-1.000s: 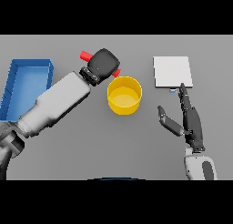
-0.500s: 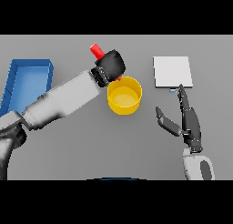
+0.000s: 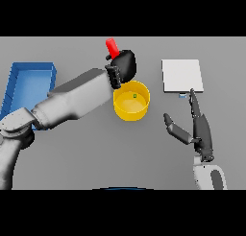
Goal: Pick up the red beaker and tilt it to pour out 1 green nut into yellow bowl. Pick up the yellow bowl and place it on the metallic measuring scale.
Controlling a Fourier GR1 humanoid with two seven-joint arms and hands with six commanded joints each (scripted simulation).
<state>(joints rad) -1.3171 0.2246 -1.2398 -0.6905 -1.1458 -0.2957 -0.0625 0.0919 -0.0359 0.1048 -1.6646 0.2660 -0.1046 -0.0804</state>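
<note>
Fingers of the left hand (image 3: pixel 123 66) are curling round the red beaker (image 3: pixel 112 46), tilting it above the yellow bowl's (image 3: pixel 130 110) far rim (a green nut (image 3: pixel 135 96) lying inside). The right hand (image 3: pixel 197 129) is hovering, fingers spread, near the metallic scale (image 3: pixel 181 76).

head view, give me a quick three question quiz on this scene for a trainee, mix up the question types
1. True or false: the left hand is curled round the red beaker.
2. Multiple choice: where does the green nut lie? A) in the blue tray B) in the yellow bowl C) on the scale
3. Fill in: the right hand, fingers straight, holds ____.

Key
1. True; the beaker sticks up above the hand, just behind the bowl.
2. B; it shows as a small speck inside the bowl.
3. Nothing; it sits apart, in front of the scale.
</note>
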